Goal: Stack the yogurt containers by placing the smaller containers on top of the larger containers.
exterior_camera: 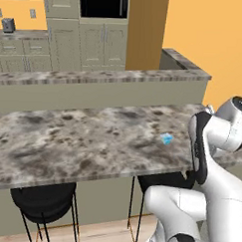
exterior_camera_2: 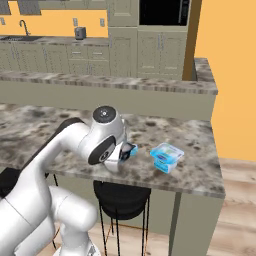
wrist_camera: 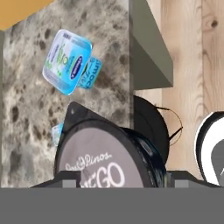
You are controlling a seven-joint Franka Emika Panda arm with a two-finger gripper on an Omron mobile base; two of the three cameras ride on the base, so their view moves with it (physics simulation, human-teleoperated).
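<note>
The dark round cup (wrist_camera: 107, 162), judged light, stiff and smooth, is seen between the fingers of the claw (wrist_camera: 114, 180), gripped at its sides above the table (wrist_camera: 26, 113), while whether the grip is firm cannot be told.

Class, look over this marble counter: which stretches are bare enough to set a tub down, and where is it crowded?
Free: the counter left of the small blue tub, up to the raised ledge. Crowded: the right end, where the larger blue tub, the dark cup and the hand sit close.
</note>
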